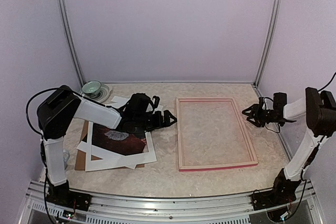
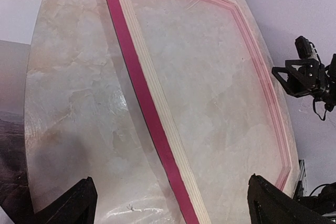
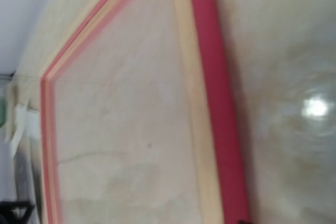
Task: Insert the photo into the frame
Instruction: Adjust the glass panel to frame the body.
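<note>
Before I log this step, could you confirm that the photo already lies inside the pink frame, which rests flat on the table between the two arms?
Not quite. The frame does rest flat on the table between the two arms, but nothing lies inside it. The photo is outside it, to its left. The top view shows this.
</note>
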`<state>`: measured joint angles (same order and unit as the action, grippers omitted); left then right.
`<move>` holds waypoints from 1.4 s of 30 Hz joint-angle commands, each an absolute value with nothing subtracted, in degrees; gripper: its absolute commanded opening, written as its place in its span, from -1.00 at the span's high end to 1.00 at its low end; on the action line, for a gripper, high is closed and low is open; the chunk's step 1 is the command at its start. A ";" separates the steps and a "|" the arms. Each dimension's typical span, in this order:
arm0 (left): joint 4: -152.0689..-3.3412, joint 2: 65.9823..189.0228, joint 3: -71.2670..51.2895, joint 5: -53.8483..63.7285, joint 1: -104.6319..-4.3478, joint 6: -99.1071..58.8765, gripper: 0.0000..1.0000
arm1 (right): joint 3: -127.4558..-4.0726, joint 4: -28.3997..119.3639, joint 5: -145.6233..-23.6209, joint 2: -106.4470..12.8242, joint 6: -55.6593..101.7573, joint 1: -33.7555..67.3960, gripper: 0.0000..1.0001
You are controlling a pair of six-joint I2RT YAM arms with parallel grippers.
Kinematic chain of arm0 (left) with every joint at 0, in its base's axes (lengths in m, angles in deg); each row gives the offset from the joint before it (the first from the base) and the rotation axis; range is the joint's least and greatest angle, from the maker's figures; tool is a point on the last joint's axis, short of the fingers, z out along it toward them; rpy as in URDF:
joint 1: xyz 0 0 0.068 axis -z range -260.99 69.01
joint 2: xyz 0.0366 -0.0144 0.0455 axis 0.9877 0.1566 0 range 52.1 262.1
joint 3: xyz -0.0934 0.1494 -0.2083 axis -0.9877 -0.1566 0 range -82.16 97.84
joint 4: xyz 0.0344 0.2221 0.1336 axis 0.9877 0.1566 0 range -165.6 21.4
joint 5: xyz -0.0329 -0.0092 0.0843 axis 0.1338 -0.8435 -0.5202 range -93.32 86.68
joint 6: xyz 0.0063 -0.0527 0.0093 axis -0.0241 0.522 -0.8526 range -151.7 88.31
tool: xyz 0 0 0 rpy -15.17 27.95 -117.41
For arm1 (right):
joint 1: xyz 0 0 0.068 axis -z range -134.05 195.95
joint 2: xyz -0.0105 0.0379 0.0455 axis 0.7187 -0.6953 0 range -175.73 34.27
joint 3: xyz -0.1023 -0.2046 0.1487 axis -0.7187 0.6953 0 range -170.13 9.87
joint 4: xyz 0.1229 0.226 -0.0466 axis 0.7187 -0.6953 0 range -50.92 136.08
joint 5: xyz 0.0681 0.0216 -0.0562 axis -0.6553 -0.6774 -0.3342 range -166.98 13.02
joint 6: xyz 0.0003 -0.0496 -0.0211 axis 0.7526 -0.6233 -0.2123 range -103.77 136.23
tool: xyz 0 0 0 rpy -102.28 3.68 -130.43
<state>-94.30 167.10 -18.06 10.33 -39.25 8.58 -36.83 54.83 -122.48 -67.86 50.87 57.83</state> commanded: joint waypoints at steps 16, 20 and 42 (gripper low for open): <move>-88.11 172.20 -10.11 6.57 -38.54 5.92 -0.98 | -52.56 30.69 -83.21 -69.55 35.90 46.05 -0.25; -88.64 171.98 -10.76 6.69 -38.78 6.01 -0.98 | -54.64 28.41 -78.22 -72.37 35.02 42.54 -0.27; -90.17 171.98 -11.84 7.44 -38.89 6.63 -0.98 | -58.59 24.48 -72.90 -68.97 33.72 39.53 -0.29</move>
<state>-88.88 171.49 -10.76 6.98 -38.69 6.85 -55.80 27.23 -76.07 -72.10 34.80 40.08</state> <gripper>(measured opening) 0.989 0.644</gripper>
